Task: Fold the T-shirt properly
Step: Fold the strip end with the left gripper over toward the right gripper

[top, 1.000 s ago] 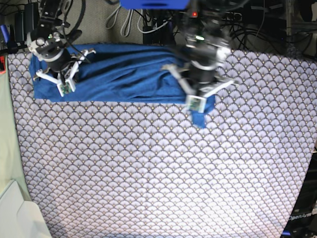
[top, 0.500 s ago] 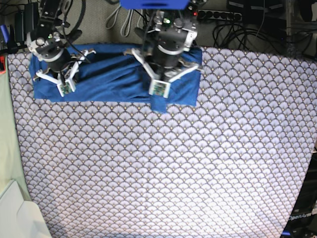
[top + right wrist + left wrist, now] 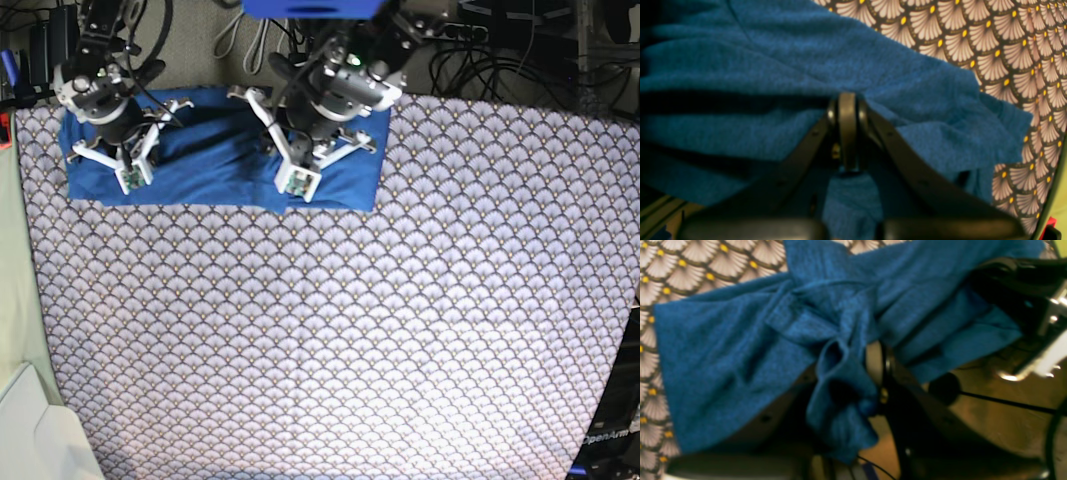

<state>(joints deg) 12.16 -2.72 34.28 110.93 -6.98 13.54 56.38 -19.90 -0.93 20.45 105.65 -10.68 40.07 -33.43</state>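
The blue T-shirt (image 3: 215, 165) lies as a long bunched band along the far left edge of the patterned table cover (image 3: 330, 330). My right gripper (image 3: 847, 100) rests over the shirt's left end (image 3: 125, 160), its fingers pressed shut with a fold of blue cloth (image 3: 773, 60) pinched under them. My left gripper (image 3: 875, 386) hangs above the shirt's right half (image 3: 300, 165). It is shut on a gathered wad of the fabric (image 3: 840, 390), which drapes from it in folds. The fingertips of both grippers are hidden from the base view by the wrists.
Cables and power strips (image 3: 470, 40) crowd the space behind the table's far edge. A white box (image 3: 30, 430) sits off the near left corner. The table cover stretches bare from the shirt toward me and to the right.
My left arm has swung leftward with the shirt's right end, laying it over the middle. The shirt's right edge now sits further left. The right arm has stayed put.
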